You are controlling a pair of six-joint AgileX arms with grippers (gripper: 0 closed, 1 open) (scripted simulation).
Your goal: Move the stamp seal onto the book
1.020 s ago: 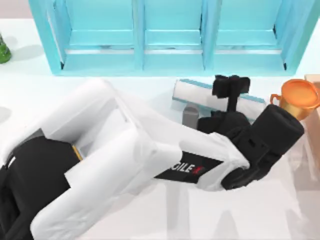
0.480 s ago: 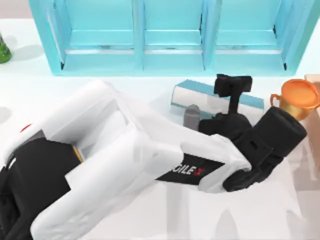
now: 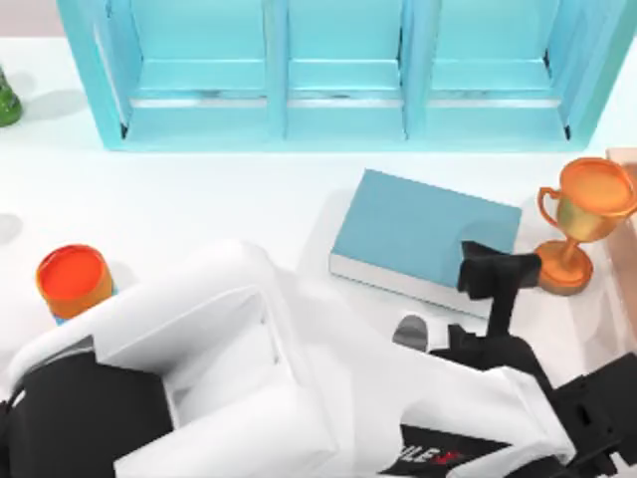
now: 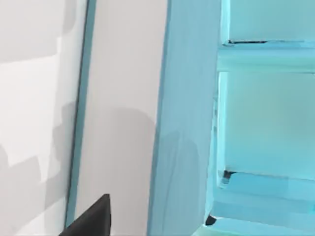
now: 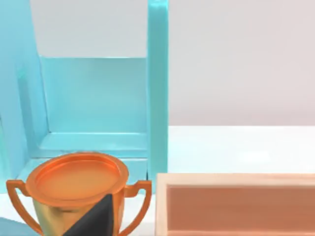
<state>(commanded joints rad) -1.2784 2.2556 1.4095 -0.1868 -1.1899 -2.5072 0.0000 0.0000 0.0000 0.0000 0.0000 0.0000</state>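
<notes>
The book (image 3: 423, 231) lies flat right of the table's middle, teal-blue cover up, white page edges toward the front. My left arm reaches across the front of the table. Its gripper (image 3: 498, 272) hangs over the book's front right corner. The stamp seal is hidden. The left wrist view looks along the book's white side (image 4: 120, 123) and its blue cover (image 4: 189, 123) toward the shelf. My right gripper (image 5: 96, 219) is a dark tip in front of the trophy.
A light-blue shelf unit (image 3: 338, 70) runs along the back. An orange trophy cup (image 3: 587, 214) stands right of the book, beside a wooden box (image 5: 236, 201). At the left are an orange-topped can (image 3: 72, 279) and a green bottle (image 3: 6, 100).
My left arm has drawn back toward the table's front. Its gripper went from the book's far edge to its front right corner, uncovering the orange-topped can, and the book tipped from standing on edge to lying flat, cover up.
</notes>
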